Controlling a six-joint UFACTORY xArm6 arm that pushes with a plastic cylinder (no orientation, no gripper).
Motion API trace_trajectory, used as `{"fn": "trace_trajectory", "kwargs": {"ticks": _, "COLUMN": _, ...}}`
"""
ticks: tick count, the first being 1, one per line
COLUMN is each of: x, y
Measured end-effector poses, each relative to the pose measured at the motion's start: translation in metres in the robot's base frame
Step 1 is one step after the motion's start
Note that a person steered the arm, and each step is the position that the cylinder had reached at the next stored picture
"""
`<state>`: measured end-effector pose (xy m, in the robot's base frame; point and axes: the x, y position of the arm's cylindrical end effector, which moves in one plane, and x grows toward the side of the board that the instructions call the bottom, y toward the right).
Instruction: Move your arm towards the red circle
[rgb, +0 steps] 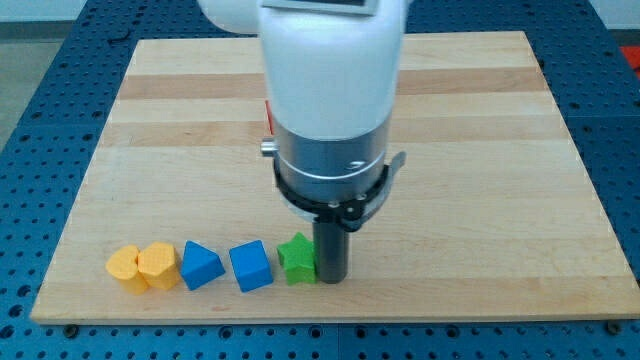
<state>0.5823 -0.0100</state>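
we have no claw at all, only a dark rod, so there is nothing to open, close or hold with. my tip (331, 279) sits on the wooden board (500, 200), touching or almost touching the green star block (297, 258) on its right side in the view. we use that green star as our marker. to its left, along the bottom of the board, sit a blue cube (250, 266), then a blue triangle-like block (201, 265), then two yellow blocks (142, 268) pressed together. the red circle (269, 117) is well above the green star, toward the view's top, and almost all of it hides behind our big white arm; we see only a thin red edge. we think it is a small, light, hard block that will slide easily on the smooth wood. we cannot grab it, so we would come close to its side and nudge there.
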Motion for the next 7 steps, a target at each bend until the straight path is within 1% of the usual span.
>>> {"fn": "trace_trajectory", "kwargs": {"ticks": 2, "x": 0.0, "y": -0.01}}
{"fn": "trace_trajectory", "kwargs": {"ticks": 3, "x": 0.0, "y": 0.021}}
{"fn": "trace_trajectory", "kwargs": {"ticks": 4, "x": -0.015, "y": 0.067}}
{"fn": "trace_trajectory", "kwargs": {"ticks": 5, "x": -0.045, "y": 0.111}}
{"fn": "trace_trajectory", "kwargs": {"ticks": 6, "x": -0.091, "y": 0.142}}
{"fn": "trace_trajectory", "kwargs": {"ticks": 7, "x": -0.154, "y": 0.14}}
